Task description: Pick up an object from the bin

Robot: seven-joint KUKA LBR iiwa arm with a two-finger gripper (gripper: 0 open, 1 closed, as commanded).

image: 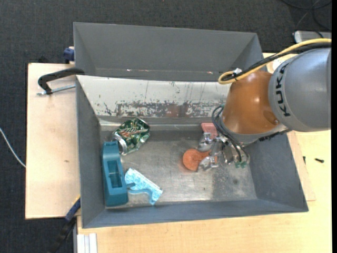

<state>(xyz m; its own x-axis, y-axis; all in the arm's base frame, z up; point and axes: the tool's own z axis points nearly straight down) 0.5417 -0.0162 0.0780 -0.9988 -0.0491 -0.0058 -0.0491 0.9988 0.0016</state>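
One flat orange-brown disc [190,159] lies on the floor of the bin [174,186], right of centre. The gripper [211,153] sits low at the disc's right edge, with a small pink block [208,126] just beyond toward the far wall; I cannot tell whether the gripper is released or clenched. Because the disc lies so flat, I judge a grasp may skid over it or nudge it left instead of catching it.
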